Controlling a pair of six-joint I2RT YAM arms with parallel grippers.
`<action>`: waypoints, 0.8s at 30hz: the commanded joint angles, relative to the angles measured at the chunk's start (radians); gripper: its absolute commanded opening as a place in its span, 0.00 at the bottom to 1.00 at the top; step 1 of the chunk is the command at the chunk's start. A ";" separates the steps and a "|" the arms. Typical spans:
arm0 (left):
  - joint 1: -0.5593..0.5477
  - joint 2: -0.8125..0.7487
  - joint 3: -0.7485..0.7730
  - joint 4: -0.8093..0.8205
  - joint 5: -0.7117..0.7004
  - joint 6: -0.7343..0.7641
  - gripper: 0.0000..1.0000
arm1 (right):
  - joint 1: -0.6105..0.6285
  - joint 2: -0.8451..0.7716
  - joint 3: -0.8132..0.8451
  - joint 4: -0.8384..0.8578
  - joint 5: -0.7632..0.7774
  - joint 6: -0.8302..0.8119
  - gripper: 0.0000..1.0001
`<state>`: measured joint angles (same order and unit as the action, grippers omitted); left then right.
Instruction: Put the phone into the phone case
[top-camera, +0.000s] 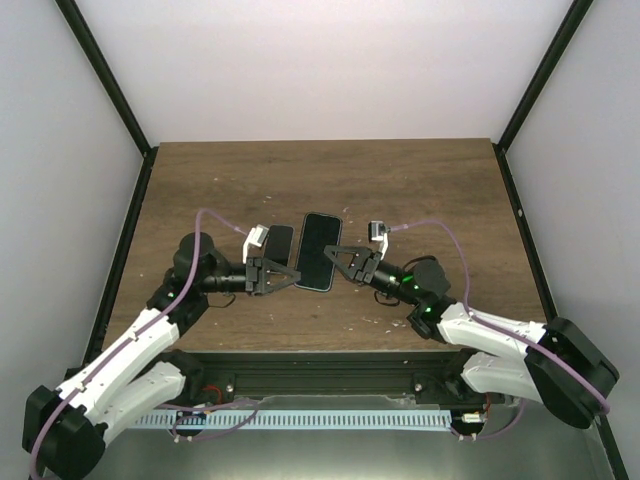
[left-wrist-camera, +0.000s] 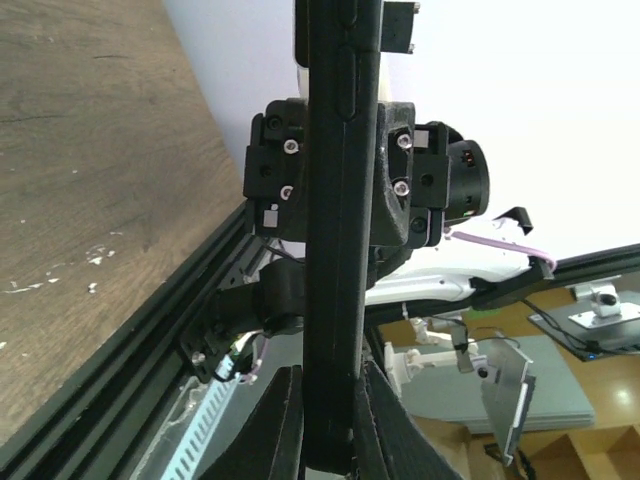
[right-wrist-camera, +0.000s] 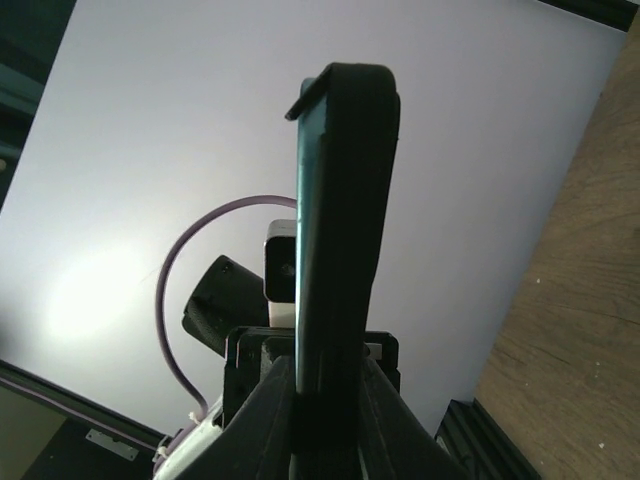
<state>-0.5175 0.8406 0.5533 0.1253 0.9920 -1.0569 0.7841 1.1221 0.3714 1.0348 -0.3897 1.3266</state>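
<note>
Phone case (left-wrist-camera: 340, 200) with the phone (right-wrist-camera: 305, 250) pressed against it hangs above the table (top-camera: 400, 180), pinched at opposite long edges by the left gripper (top-camera: 296, 273) and the right gripper (top-camera: 338, 256).

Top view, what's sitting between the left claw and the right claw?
The phone, gripped by left claw and right claw; top view shows it.
</note>
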 joint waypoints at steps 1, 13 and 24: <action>-0.002 0.023 0.047 -0.147 -0.017 0.067 0.02 | 0.001 -0.011 0.032 0.046 0.011 -0.062 0.12; -0.002 0.004 0.063 -0.103 -0.041 0.057 0.49 | 0.004 -0.028 0.018 -0.025 -0.194 -0.170 0.10; -0.002 0.090 0.121 -0.024 -0.042 0.054 0.28 | 0.009 -0.098 -0.002 -0.148 -0.352 -0.267 0.10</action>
<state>-0.5186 0.9150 0.6334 0.0429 0.9493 -0.9993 0.7891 1.0828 0.3637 0.8932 -0.6918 1.1164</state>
